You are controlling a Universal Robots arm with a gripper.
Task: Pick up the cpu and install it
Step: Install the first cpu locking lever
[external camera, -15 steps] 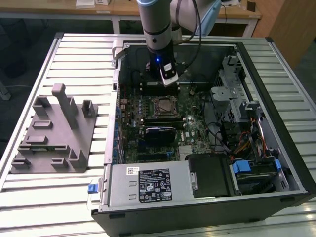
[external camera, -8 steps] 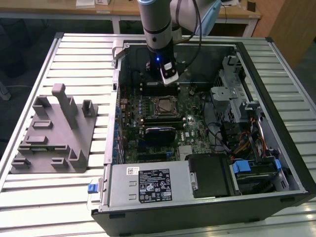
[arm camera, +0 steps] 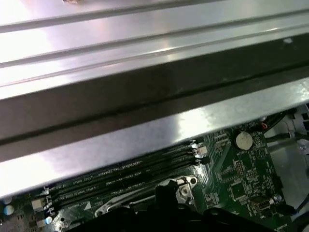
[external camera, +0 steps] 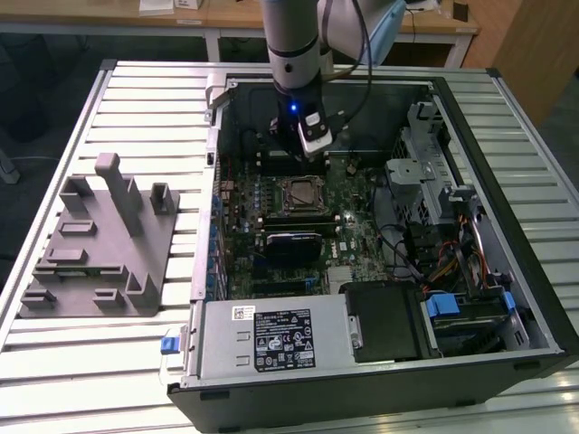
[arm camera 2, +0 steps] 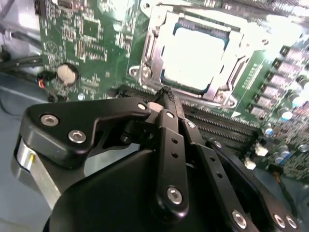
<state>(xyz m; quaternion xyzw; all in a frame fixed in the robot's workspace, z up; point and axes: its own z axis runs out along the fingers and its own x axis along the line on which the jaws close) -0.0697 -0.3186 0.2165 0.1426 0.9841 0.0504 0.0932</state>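
Open PC case [external camera: 534,298] lying on the slatted desk [external camera: 136,362], cpu [arm camera 2: 195,53] already sitting in the socket [arm camera 2: 231,72] mid-board. Gripper [arm camera 2: 166,92] pinched closed on nothing, hovering just beside it; probably install stage, next needing careful latching

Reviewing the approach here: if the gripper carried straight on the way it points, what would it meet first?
Probably the memory slots beside the socket's metal frame, not the cpu seated inside it; the gripper points there, though depth is unclear.
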